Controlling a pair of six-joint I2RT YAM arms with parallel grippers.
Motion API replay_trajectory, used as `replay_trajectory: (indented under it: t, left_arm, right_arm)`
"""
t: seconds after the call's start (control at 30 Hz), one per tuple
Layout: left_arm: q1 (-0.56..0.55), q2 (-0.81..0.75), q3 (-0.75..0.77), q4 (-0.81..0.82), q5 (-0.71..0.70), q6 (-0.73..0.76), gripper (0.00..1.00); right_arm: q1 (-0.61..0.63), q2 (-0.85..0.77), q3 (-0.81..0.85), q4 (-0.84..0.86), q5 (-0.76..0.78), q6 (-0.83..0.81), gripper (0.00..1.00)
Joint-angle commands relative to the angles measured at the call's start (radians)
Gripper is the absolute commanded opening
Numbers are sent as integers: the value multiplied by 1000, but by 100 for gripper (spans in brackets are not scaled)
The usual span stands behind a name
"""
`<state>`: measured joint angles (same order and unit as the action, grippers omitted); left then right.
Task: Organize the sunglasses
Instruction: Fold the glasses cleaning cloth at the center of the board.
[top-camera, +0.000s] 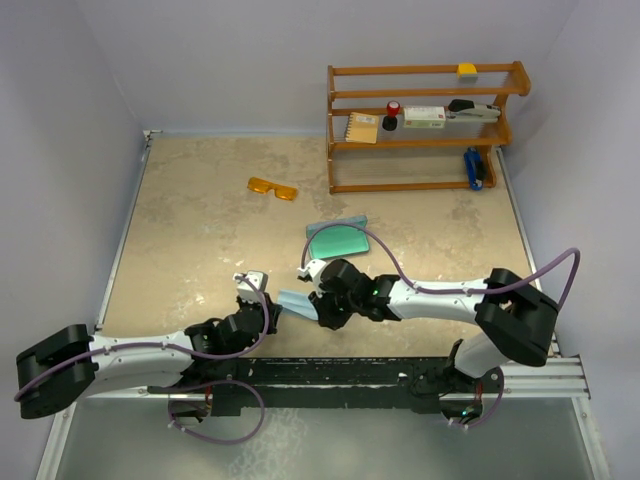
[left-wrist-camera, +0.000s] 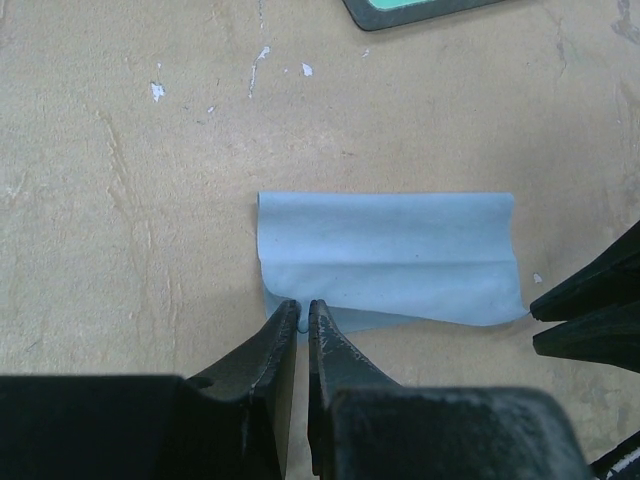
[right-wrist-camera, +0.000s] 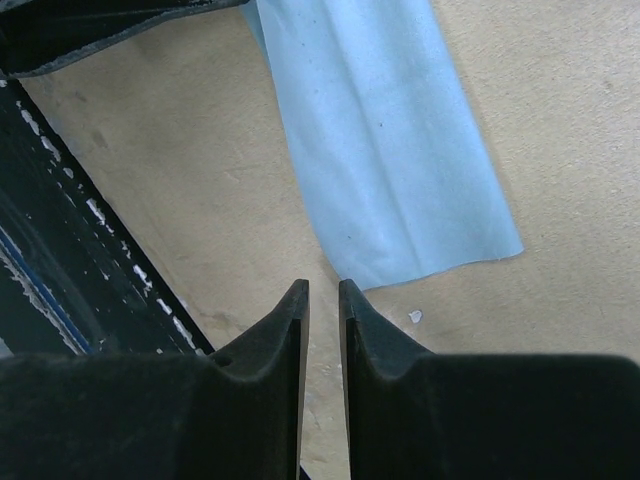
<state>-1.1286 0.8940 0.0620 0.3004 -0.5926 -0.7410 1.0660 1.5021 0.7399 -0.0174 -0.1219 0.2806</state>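
Observation:
The orange-amber sunglasses (top-camera: 272, 187) lie on the table at the far middle, well away from both grippers. The blue-grey case (top-camera: 337, 240) with its teal inside lies open nearer the arms; its edge (left-wrist-camera: 420, 8) shows in the left wrist view. Between the grippers a folded light blue cloth (top-camera: 296, 303) (left-wrist-camera: 385, 255) (right-wrist-camera: 385, 150) lies flat. My left gripper (top-camera: 272, 312) (left-wrist-camera: 303, 306) is shut on the cloth's near left corner. My right gripper (top-camera: 322, 306) (right-wrist-camera: 322, 290) stands slightly open just off the cloth's other end, with nothing between its fingers.
A wooden shelf (top-camera: 425, 128) at the back right holds a stapler, a box, a card and small items. The black rail (right-wrist-camera: 60, 240) of the arm mount runs along the near table edge, close to the right gripper. Grey walls enclose the table.

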Motion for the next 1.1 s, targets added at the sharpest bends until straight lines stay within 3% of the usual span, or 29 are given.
replay_trajectory:
  t: [0.0, 0.67, 1.07]
  left_arm:
    - [-11, -11, 39, 3, -26, -11, 6]
    - [-29, -2, 54, -6, -34, -6, 5]
    - [-38, -141, 148, -317, -73, -128, 6]
  right_arm:
    - [3, -38, -3, 9, 14, 10, 20]
    - [3, -49, -9, 16, 43, 18, 18]
    - [2, -76, -42, 44, 77, 66, 18]
